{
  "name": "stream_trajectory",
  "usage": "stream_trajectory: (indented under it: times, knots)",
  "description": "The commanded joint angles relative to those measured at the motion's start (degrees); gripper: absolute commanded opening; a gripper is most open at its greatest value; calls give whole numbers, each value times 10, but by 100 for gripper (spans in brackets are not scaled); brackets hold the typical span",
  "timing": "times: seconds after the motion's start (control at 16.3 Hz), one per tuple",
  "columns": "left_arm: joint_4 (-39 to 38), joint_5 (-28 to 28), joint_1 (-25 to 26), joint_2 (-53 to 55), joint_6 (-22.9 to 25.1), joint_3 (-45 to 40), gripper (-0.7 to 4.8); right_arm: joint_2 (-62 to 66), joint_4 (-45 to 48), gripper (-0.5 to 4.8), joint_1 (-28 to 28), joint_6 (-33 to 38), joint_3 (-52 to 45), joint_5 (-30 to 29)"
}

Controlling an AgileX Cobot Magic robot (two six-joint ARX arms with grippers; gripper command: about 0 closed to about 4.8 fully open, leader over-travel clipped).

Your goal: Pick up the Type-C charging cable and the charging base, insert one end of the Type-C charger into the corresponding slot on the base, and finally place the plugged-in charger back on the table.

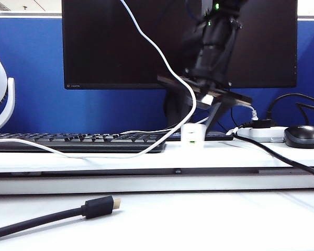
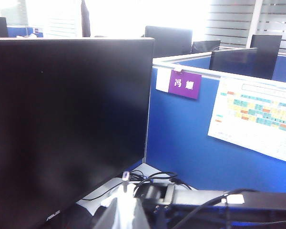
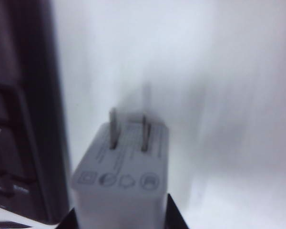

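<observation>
Right end effector (image 3: 121, 222) grasps the base (image 1: 192, 135) on the worktop shelf (image 1: 83, 159); left end effector (image 2: 133, 210) clenched aloft, cable (image 1: 162, 57) not yet plugged, insertion remaining.

The small white boxy charging base (image 3: 121, 186) fills the lower centre, its two metal prongs (image 3: 128, 131) pointing away from the camera. Two dark fingertips (image 3: 177, 220) of the right gripper (image 3: 121, 222) flank its near end. The plain white table (image 3: 219, 95) lies beyond; a black keyboard (image 3: 19, 124) runs alongside.
</observation>
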Motion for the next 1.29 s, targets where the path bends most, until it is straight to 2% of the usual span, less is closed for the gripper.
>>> stream_trajectory:
  times: [0.06,0.25,0.49,0.68,0.8,0.86,0.92,0.98,1.17,1.29]
  knots:
    - [7,2,0,-2,1,2,-5,-4,14,-6,2,-14,2,-110]
    - [8,2,0,-2,1,2,-5,-6,115,-6,2,-22,2,-315]
    - [8,2,0,-2,1,2,-5,4,210,-6,10,-19,1,-329]
    - [8,2,0,-2,2,2,-5,24,211,-6,10,-19,0,-324]
    - [8,2,0,-2,2,2,-5,37,209,9,10,-17,-1,-291]
    - [8,2,0,-2,2,2,-5,39,207,72,10,-9,-1,-288]
    - [8,2,0,-2,2,2,-5,39,207,167,10,-9,-1,-287]
    - [8,2,0,-2,2,2,-5,39,207,238,10,-9,-1,-282]
    - [7,2,0,-2,2,2,-5,39,207,247,10,-9,0,-272]
    - [7,2,0,-2,2,2,-5,38,205,299,10,-9,0,-273]
